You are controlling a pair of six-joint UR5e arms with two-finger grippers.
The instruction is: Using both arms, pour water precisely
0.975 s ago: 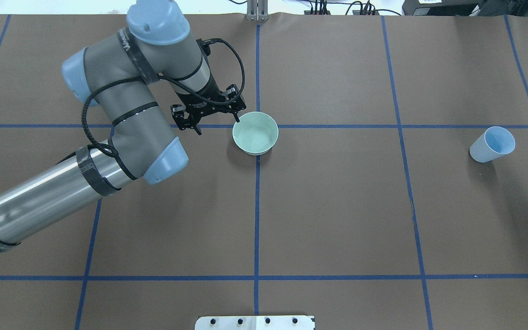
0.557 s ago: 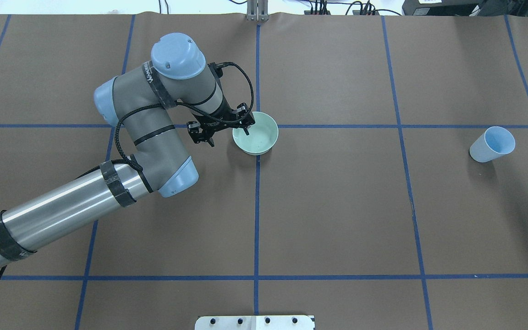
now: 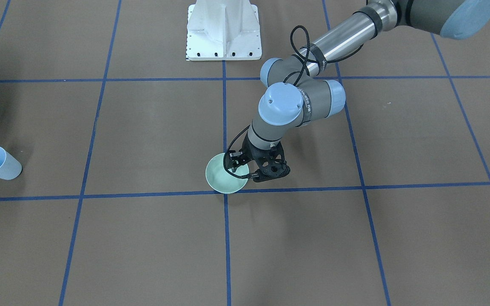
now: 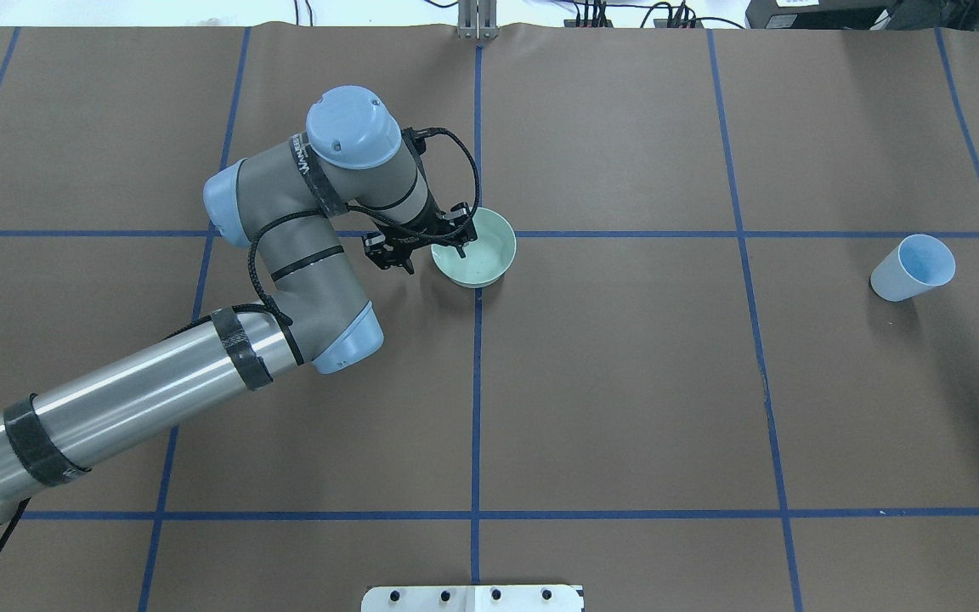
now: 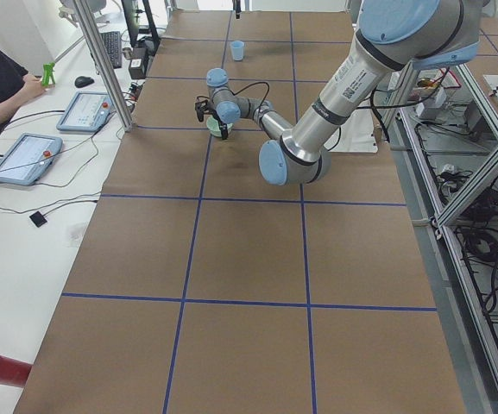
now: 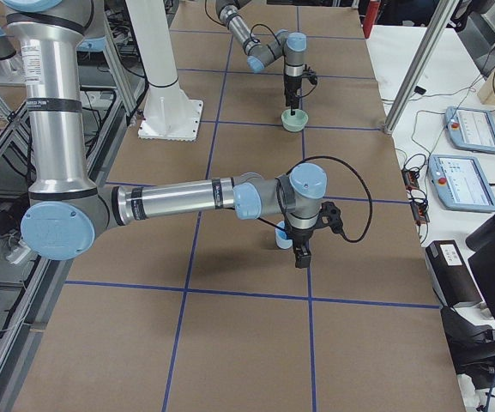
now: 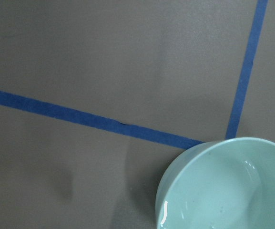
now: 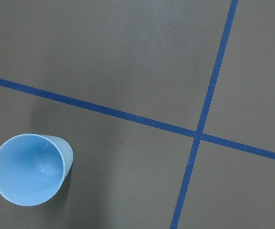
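Though unseen overhead, right claw (image 6: 301,253) near cup (image 6: 282,235)

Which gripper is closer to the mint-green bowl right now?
Left. The left gripper is at the mint-green bowl, its fingers straddling the rim; the right gripper hangs far off by the pale blue cup.

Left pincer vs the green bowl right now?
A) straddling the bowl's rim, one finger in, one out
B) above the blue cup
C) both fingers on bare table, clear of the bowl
A: in the overhead view the left pincer sits open across the rim of the bowl, one finger inside and the other outside. The cup stands far off.
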